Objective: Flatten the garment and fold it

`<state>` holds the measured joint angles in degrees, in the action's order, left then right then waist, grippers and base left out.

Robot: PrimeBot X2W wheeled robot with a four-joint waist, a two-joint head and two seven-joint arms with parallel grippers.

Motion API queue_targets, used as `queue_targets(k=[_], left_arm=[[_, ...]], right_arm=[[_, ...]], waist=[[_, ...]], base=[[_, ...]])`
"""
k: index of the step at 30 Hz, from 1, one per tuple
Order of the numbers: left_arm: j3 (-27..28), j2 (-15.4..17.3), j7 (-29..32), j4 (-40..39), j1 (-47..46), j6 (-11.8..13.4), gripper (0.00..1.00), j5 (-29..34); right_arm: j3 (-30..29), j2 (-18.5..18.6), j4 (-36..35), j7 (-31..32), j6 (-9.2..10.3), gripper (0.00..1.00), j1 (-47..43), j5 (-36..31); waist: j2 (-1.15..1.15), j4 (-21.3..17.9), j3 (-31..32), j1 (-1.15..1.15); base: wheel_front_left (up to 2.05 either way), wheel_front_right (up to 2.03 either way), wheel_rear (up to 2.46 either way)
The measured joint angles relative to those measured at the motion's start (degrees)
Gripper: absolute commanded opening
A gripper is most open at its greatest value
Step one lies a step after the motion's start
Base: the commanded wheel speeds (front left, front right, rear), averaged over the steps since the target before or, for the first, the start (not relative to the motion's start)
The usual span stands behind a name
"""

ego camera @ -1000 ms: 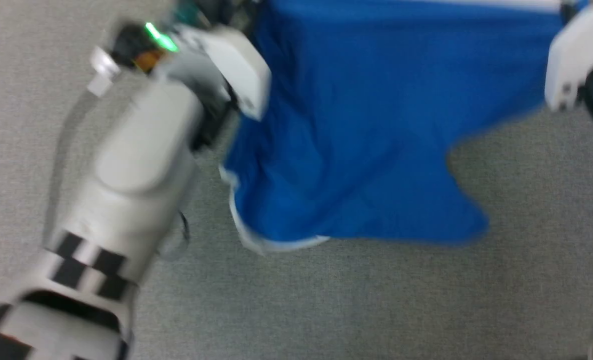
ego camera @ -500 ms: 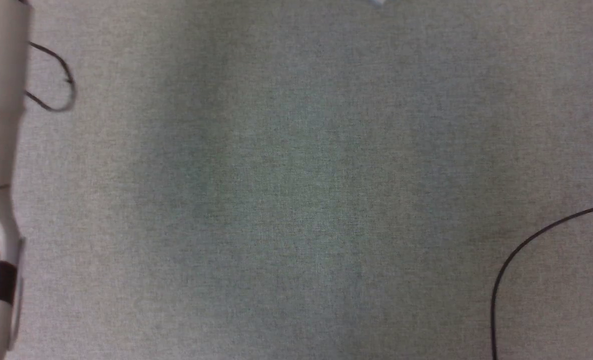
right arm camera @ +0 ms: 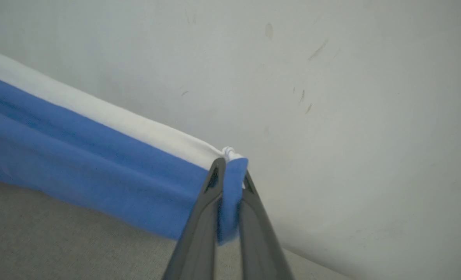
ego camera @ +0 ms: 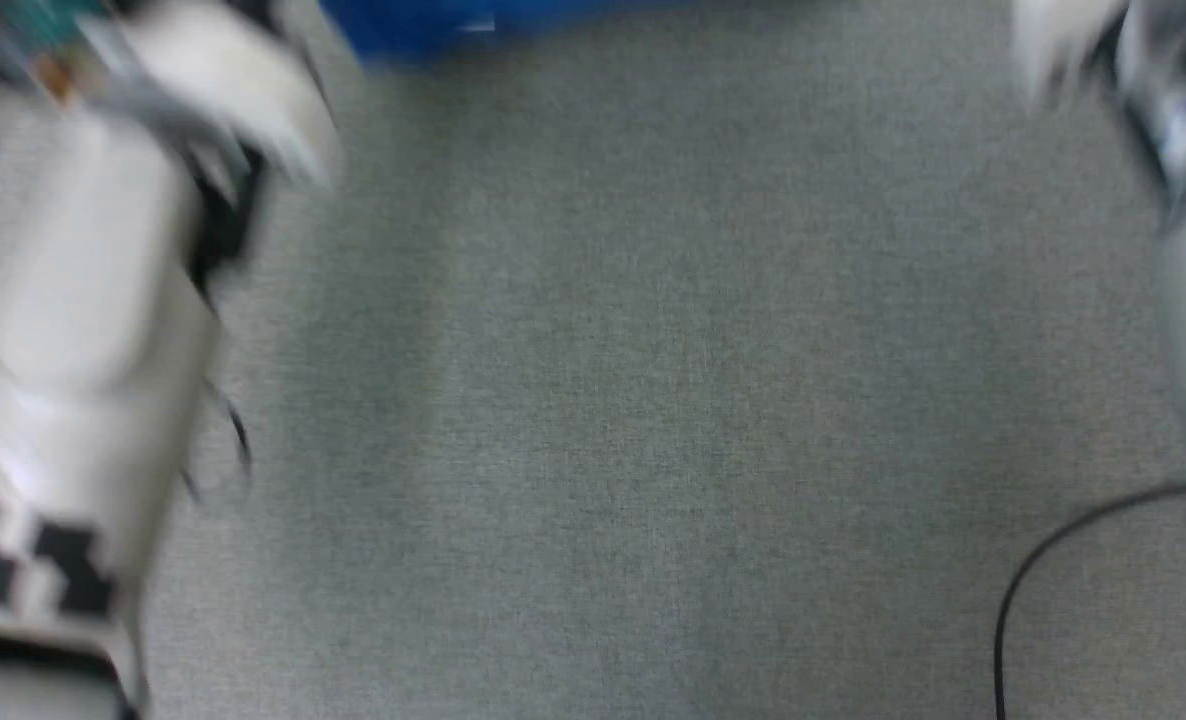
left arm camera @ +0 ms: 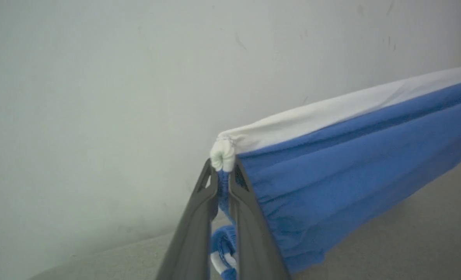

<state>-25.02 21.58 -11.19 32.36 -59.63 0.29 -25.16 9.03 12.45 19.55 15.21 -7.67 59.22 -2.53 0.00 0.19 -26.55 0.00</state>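
The bright blue shorts (left arm camera: 351, 163) hang stretched in the air between my two grippers, a white side stripe (left arm camera: 331, 112) along the top edge. In the left wrist view my left gripper (left arm camera: 223, 171) is shut on one corner, white fabric bunched at its tips. In the right wrist view my right gripper (right arm camera: 230, 171) is shut on the opposite corner of the shorts (right arm camera: 79, 151). In the blurred head view only a blue strip of the shorts (ego camera: 473, 25) shows at the top edge, between my pale left forearm (ego camera: 93, 300) and right forearm (ego camera: 1183, 200).
A grey cloth-covered table top spreads below. A black cable (ego camera: 1043, 560) curves at the lower right. A pale wall (left arm camera: 117, 97) stands behind the stretched shorts, meeting the grey surface (right arm camera: 59, 241) low down.
The head camera has swung: the shorts filled the upper picture a second ago, vanished half a second ago, and now only their lower edge shows at the top. Both forearms are back in view, blurred.
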Motion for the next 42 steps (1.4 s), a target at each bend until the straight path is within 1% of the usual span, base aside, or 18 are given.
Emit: queue_targets(k=[5, 9, 12, 15, 17, 19, 21, 25, 26, 28, 30, 32, 34, 37, 39, 42], left_arm=[[-2.6, -1.4, 0.9, -1.8, 15.0, -2.3, 0.00, -3.6], [-4.2, -1.5, 3.9, -6.0, 27.9, -2.7, 0.00, -7.0], [-6.1, -0.4, 6.1, -10.5, 36.2, -3.4, 0.00, -8.4], [-7.2, 1.4, 8.5, -14.9, 43.6, -3.2, 0.00, -9.9], [-7.9, 2.5, 10.3, -18.0, 47.8, -2.5, 0.00, -10.8], [-8.3, 3.7, 12.3, -21.3, 51.6, -1.1, 0.00, -11.5], [-8.5, 4.9, 14.1, -24.6, 55.2, 0.4, 0.00, -12.0], [-9.7, 7.6, 18.4, -31.8, 62.7, 2.4, 0.00, -14.1], [-9.9, 8.0, 19.0, -33.8, 64.2, 3.2, 0.00, -14.4], [-9.8, 8.1, 18.8, -37.6, 66.1, 4.8, 0.00, -14.5], [-9.4, 7.7, 17.6, -39.9, 66.4, 6.2, 0.00, -14.1], [-9.1, 7.4, 16.4, -40.6, 65.9, 7.1, 0.00, -12.7], [-8.3, 5.6, 14.0, -40.5, 64.4, 8.2, 0.00, -11.9], [-7.6, 1.9, 11.7, -39.4, 60.3, 9.2, 0.00, -11.0], [-7.4, -0.4, 10.5, -37.8, 57.6, 10.0, 0.00, -10.6], [-6.7, -3.0, 9.1, -34.8, 54.1, 11.0, 0.00, -10.0]], right_arm=[[3.4, 4.5, -6.1, 7.1, 0.04, 0.00, -16.1, 8.6], [5.1, 8.1, -13.2, 13.3, 0.05, 0.00, -29.4, 14.7], [5.8, 10.7, -19.1, 17.7, 0.07, 0.00, -38.5, 17.6], [5.5, 12.5, -24.0, 21.8, 0.05, 0.00, -47.2, 19.5], [5.1, 13.3, -27.0, 24.4, 0.07, 0.00, -52.6, 20.6], [4.4, 13.6, -29.9, 27.0, 0.05, 0.00, -57.8, 22.7], [3.4, 13.7, -32.9, 30.3, 0.05, 0.00, -62.4, 22.8], [0.1, 11.9, -38.0, 37.2, 0.07, 0.00, -70.2, 23.3], [-0.3, 11.9, -39.4, 38.4, 0.07, 0.00, -71.7, 23.2], [-2.2, 11.6, -42.0, 38.6, 0.07, 0.00, -73.0, 22.8], [-3.4, 12.1, -43.8, 37.4, 0.07, 0.00, -72.4, 21.3], [-3.7, 12.7, -44.5, 34.9, 0.07, 0.00, -70.5, 20.1], [-3.3, 13.2, -44.4, 31.1, 0.07, 0.00, -66.6, 18.7], [-1.3, 14.9, -41.7, 27.7, 0.07, 0.00, -60.4, 17.5], [0.3, 15.6, -38.7, 26.0, 0.07, 0.00, -56.3, 17.5], [3.1, 16.7, -33.2, 24.1, 0.07, 0.00, -49.2, 17.6]], waist=[[0.00, 0.4, 3.6, -0.01], [0.00, 0.6, 7.1, -0.01], [0.00, 0.6, 9.9, -0.02], [0.00, 0.7, 12.6, -0.02], [0.00, 0.8, 14.2, -0.03], [0.00, 0.9, 15.7, -0.03], [0.00, 1.1, 16.8, -0.03], [0.00, 1.4, 18.1, -0.02], [0.01, 1.6, 18.1, -0.02], [0.00, 1.9, 18.2, -0.01], [0.00, 2.4, 18.2, -0.01], [0.00, 2.9, 18.2, -0.01], [0.00, 3.5, 18.1, 0.00], [0.00, 4.5, 17.9, 0.00], [0.00, 5.2, 17.6, 0.00], [0.00, 6.1, 16.9, 0.00]], base=[[0.00, 0.00, 0.00], [0.00, 0.00, 0.00], [0.00, 0.00, 0.00], [0.00, 0.00, 0.00], [0.00, 0.00, 0.00], [0.00, 0.00, 0.00], [0.00, 0.00, 0.00], [0.00, 0.00, 0.00], [0.00, 0.00, 0.00], [0.00, 0.00, 0.00], [0.00, 0.00, 0.00], [0.00, 0.00, 0.00], [0.00, 0.00, 0.00], [0.00, 0.00, 0.00], [0.00, 0.00, 0.00], [0.00, 0.00, 0.00]])
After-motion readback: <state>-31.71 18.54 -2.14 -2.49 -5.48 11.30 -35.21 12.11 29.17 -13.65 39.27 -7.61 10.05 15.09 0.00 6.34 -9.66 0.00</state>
